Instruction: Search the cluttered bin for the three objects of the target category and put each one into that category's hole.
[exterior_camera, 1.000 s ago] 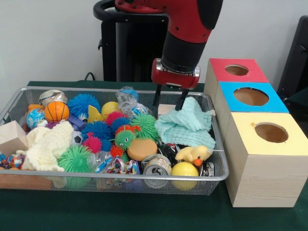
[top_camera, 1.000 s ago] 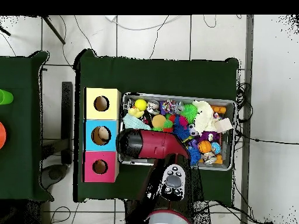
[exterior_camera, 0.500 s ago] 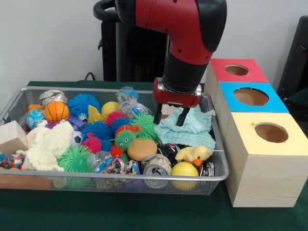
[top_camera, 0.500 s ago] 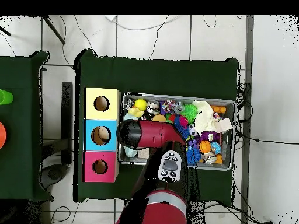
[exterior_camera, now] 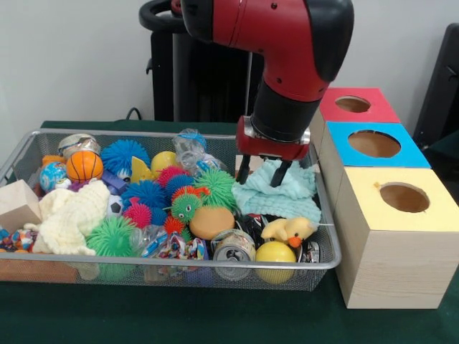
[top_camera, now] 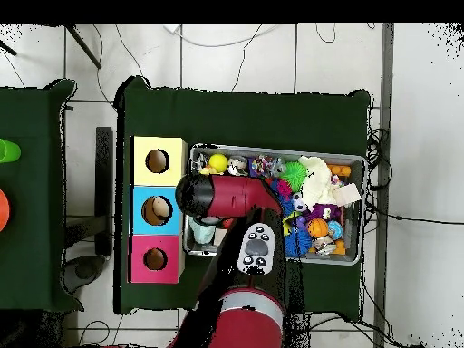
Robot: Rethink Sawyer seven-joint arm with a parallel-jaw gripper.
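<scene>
The red and black robot arm [exterior_camera: 287, 50] reached down over the right end of the silver wire-mesh bin [exterior_camera: 143, 266], and its jaws [exterior_camera: 263, 173] hung spread apart, holding nothing, with both dark tips just above the crumpled mint-green knitted cloth [exterior_camera: 283, 192] that lay against the bin's right wall. In front of that cloth sat a small yellow rubber duck [exterior_camera: 287, 231], a smooth yellow ball [exterior_camera: 275, 252] and an opened silver drinks can [exterior_camera: 233, 247] lying on its side against the near rim. To the left of the cloth lay an orange-brown round disc [exterior_camera: 211, 221], a green spiky rubber ball [exterior_camera: 215, 186], a blue spiky rubber ball [exterior_camera: 125, 154] and a small orange basketball [exterior_camera: 84, 165], while a cream knitted cloth [exterior_camera: 68, 215] and a pale wooden block [exterior_camera: 18, 203] filled the left end. Beside the bin on the dark green desk [exterior_camera: 215, 319] stood a row of three wooden boxes, each with a round hole on top: the yellow-topped box [exterior_camera: 405, 197] nearest, the blue-topped box [exterior_camera: 373, 145] in the middle, and the red-topped box [exterior_camera: 353, 104] farthest back. From overhead the arm [top_camera: 227, 195] covered the end of the bin [top_camera: 358, 163] next to the boxes (so the jaws themselves were hidden there), and something pale showed inside the hole of the blue-topped box [top_camera: 158, 210].
</scene>
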